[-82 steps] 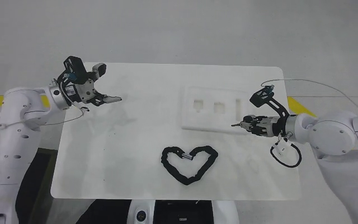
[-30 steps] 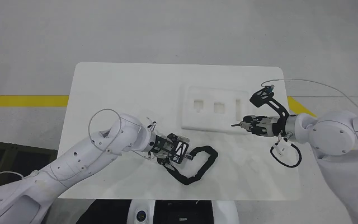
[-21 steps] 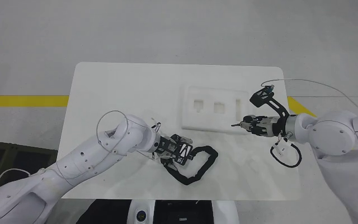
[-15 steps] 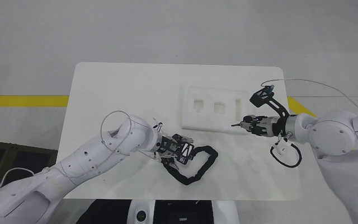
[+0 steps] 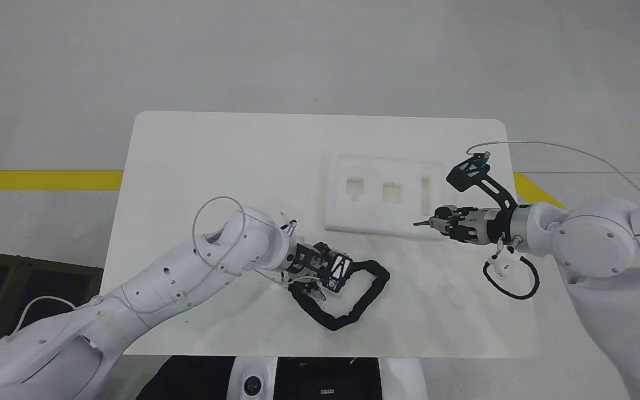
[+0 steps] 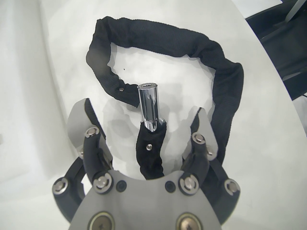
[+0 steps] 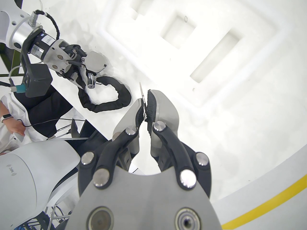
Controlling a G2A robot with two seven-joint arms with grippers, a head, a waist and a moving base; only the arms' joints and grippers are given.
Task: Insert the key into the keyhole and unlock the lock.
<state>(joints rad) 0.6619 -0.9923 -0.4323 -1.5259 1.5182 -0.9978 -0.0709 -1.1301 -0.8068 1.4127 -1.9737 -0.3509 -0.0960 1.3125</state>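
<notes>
Left gripper astride the lock, right gripper gripping the key

The left gripper is spread wide, its fingers either side of the chrome lock on the black chain and closed on nothing; both lie on the robot's side of the foam tray, by its left end; the right gripper is pinched tight on the key, at the tray's near right corner.

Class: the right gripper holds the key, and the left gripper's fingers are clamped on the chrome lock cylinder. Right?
No. The left wrist view shows the left gripper open, fingers either side of the chrome lock cylinder. The right gripper does hold the key.
</notes>
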